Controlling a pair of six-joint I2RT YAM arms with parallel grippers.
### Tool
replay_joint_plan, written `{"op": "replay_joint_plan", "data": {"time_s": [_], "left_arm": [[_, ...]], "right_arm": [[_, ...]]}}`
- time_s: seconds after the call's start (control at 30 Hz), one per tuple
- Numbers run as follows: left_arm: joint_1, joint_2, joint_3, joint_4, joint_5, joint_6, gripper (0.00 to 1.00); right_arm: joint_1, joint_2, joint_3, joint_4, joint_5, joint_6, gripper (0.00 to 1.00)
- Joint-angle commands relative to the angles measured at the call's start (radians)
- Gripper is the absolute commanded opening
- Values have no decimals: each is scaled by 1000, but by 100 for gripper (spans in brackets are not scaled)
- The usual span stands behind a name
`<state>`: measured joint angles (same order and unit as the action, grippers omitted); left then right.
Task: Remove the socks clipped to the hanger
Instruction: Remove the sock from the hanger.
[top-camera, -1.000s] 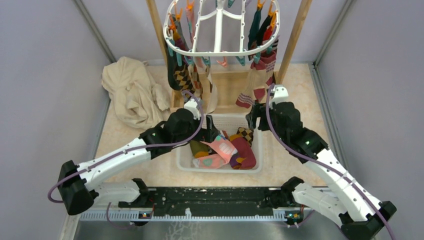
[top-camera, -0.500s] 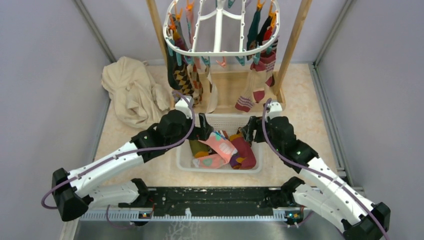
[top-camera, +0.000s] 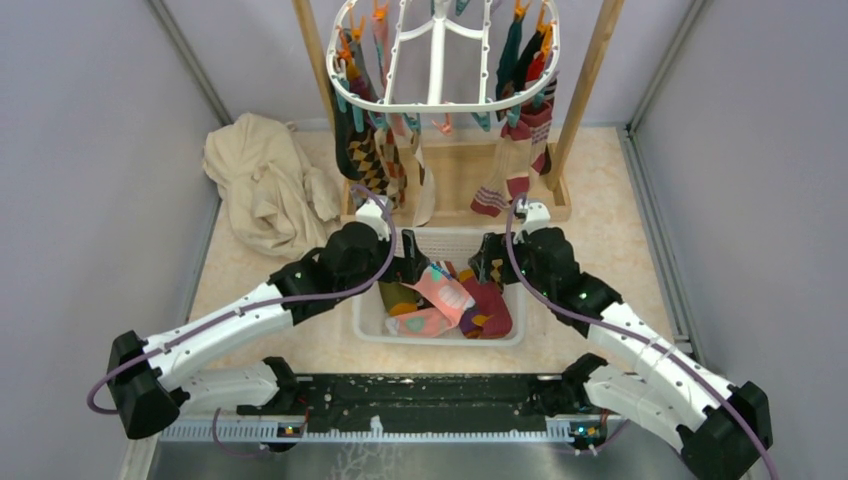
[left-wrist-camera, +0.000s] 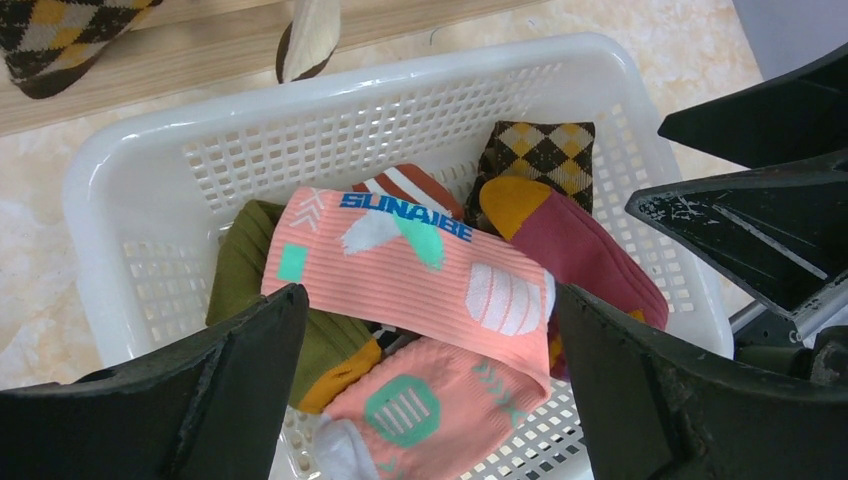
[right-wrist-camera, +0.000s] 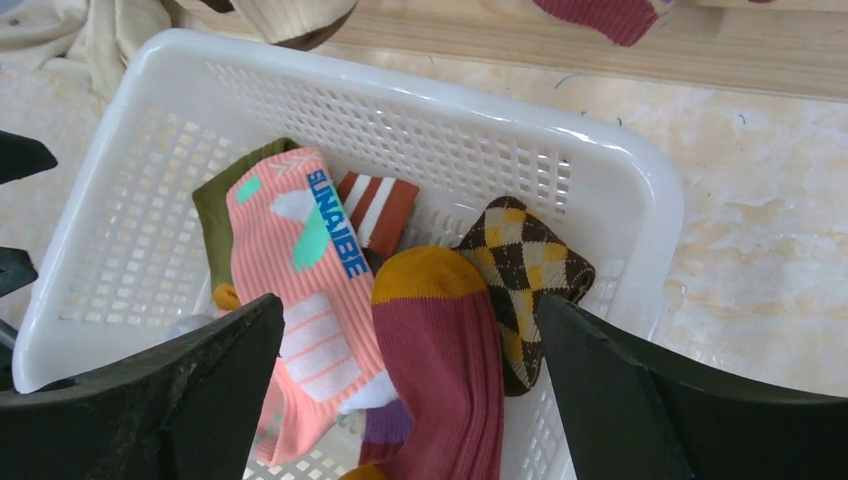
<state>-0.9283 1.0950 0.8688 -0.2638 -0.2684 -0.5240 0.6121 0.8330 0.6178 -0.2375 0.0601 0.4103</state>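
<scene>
While both arms are extended over the white mesh basket (top-camera: 437, 338), the left claw (left-wrist-camera: 428, 300) is seen with its fingers spread wide and nothing held between them, above the basket's left half. The right claw (right-wrist-camera: 410, 305) is likewise spread and empty, above the basket's right half.

Inside the basket a pink printed sock (left-wrist-camera: 400, 270), a maroon sock (right-wrist-camera: 440, 350), an argyle sock (right-wrist-camera: 520, 265) and an olive sock (left-wrist-camera: 245, 280) are piled loosely.

A beige cloth (top-camera: 265, 185) is heaped on the worktop (top-camera: 600, 200) left of the basket.

Beyond the basket's far rim, the socks (top-camera: 365, 150) to be removed are hung from clips (top-camera: 346, 48) on the white hanger (top-camera: 440, 103), one cluster toward the far left of the basket and one toward the far right. The hanger is carried between wooden posts (top-camera: 585, 75).

The clipped socks are judged light, limp and stretchy. A hold is best taken close under the clip, so that the pull is passed to the clip and not lost in stretch.
</scene>
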Motion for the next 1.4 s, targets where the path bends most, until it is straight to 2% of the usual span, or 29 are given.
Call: {"op": "replay_joint_plan", "data": {"time_s": [0.0, 0.3, 0.5, 0.63, 0.83, 1.0, 1.23, 1.37], "left_arm": [[5, -4, -20, 36, 14, -10, 99], [5, -60, -69, 52, 21, -9, 99], [5, -76, -51, 21, 13, 22, 99], [5, -89, -65, 14, 30, 8, 99], [5, -144, -95, -1, 37, -10, 99], [5, -141, -69, -32, 13, -4, 99], [5, -130, -61, -16, -10, 13, 99], [5, -114, -36, -18, -28, 18, 99]], "right_arm": [[-6, 24, 73, 15, 10, -20, 99], [-6, 37, 67, 60, 3, 2, 99], [-6, 41, 70, 142, -81, 34, 99], [-7, 90, 78, 140, -130, 107, 99], [-7, 115, 85, 151, -236, 119, 99], [-7, 109, 57, 203, -239, 130, 98], [-7, 187, 108, 203, -205, 66, 98], [-6, 244, 112, 275, -211, 60, 98]]}}
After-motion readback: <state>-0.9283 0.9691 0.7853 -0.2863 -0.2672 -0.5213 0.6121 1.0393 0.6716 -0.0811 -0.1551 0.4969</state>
